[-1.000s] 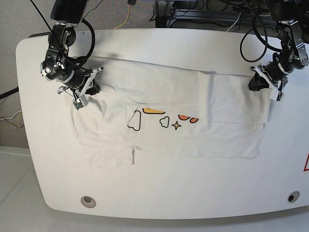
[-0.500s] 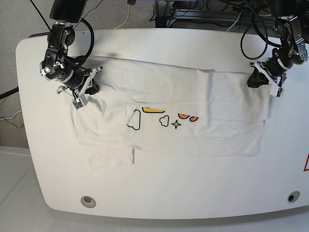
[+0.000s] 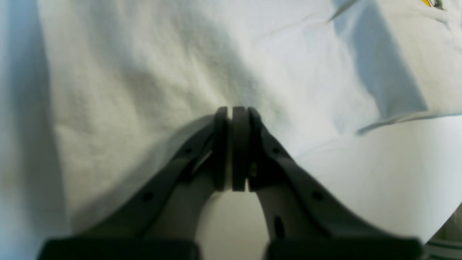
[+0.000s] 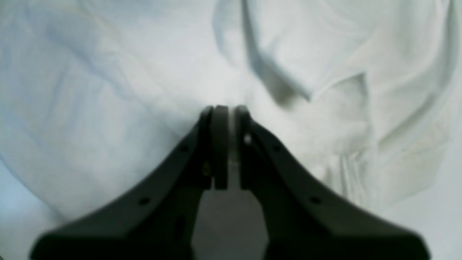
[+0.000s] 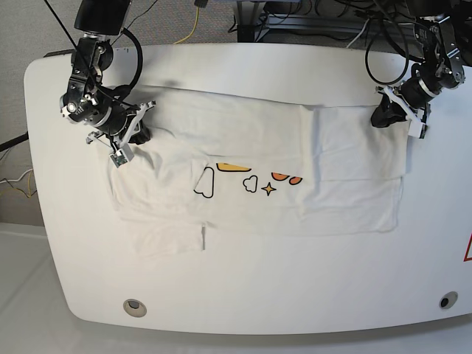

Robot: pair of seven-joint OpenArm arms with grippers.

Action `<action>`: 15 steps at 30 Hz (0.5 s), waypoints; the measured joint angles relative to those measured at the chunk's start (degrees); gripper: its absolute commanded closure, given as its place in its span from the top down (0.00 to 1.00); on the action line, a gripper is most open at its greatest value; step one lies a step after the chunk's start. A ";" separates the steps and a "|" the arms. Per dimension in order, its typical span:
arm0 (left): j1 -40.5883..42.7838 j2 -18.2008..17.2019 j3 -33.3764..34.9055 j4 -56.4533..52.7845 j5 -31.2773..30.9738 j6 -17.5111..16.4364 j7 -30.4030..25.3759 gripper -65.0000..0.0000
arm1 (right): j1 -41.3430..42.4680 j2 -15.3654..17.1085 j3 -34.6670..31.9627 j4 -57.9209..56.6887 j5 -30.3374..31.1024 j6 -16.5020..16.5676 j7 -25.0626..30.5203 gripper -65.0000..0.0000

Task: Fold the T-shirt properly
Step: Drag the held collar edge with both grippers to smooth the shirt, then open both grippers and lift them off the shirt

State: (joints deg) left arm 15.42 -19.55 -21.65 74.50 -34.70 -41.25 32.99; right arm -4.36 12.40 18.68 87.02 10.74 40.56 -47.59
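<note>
Cotton, white and soft, the large T-shirt (image 5: 258,173) lies spread across the middle of the glossy white bench (image 5: 243,295), folded over on itself so that a long upper layer runs from side to side along the far half. Small black-outlined cloud shapes (image 5: 206,183) and orange and yellow prints (image 5: 284,178) peek out below the edge of that folded layer, near the centre. A sleeve flap (image 5: 166,237) sticks out toward the near edge of the bench on the base view's left.

The left pincer (image 5: 385,118) sits at the shirt's far corner on the base view's right, its dark fingers pressed together. In the left wrist view the left pincer (image 3: 234,115) is clenched on the fabric, a thin white strip of cloth caught between its pads, with the T-shirt (image 3: 144,72) stretching away beyond and bare bench (image 3: 397,162) to one side.

The right pincer (image 5: 139,131) is at the opposite far corner, on the base view's left. In the right wrist view the right pincer (image 4: 225,115) is likewise clamped shut, with pale cloth between the fingertips, and the wrinkled T-shirt (image 4: 325,108) bunches in folds just beyond it.

Cables (image 5: 195,22) trail behind the far edge of the bench.
</note>
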 measured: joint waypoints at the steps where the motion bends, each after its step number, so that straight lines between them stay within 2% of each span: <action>1: 0.13 0.00 0.00 0.00 -0.07 -0.02 -0.11 0.03 | 0.00 0.31 0.02 0.00 -0.02 -0.02 0.00 0.07; 15: 1.95 -1.49 0.00 0.09 -1.22 -0.83 -0.26 0.03 | -0.31 0.94 0.33 0.02 -0.28 -0.24 -0.15 0.07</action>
State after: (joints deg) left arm 17.37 -21.04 -21.65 74.59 -35.92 -42.09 32.73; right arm -4.67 13.34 19.00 87.05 10.46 40.32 -47.75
